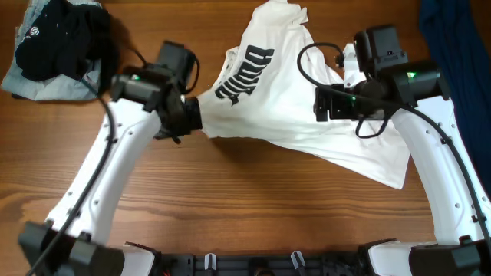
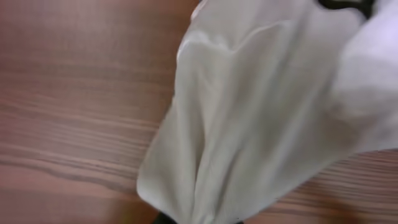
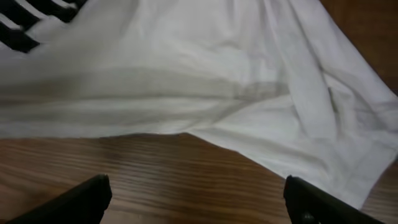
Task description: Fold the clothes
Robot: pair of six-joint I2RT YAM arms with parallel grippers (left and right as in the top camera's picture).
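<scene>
The white T-shirt (image 1: 291, 100) with black block lettering lies crumpled across the middle and right of the wooden table. My left gripper (image 1: 196, 115) is shut on its left edge; in the left wrist view the white cloth (image 2: 249, 124) bunches into the jaws at the bottom. My right gripper (image 1: 326, 103) is over the shirt's right part. In the right wrist view its fingers (image 3: 199, 199) are wide open and empty above bare wood, with the shirt (image 3: 217, 81) just beyond them.
A black and pale grey-blue garment pile (image 1: 54, 46) lies at the back left corner. A dark blue garment (image 1: 460, 38) lies at the back right edge. Bare wooden table (image 1: 245, 207) spans the front.
</scene>
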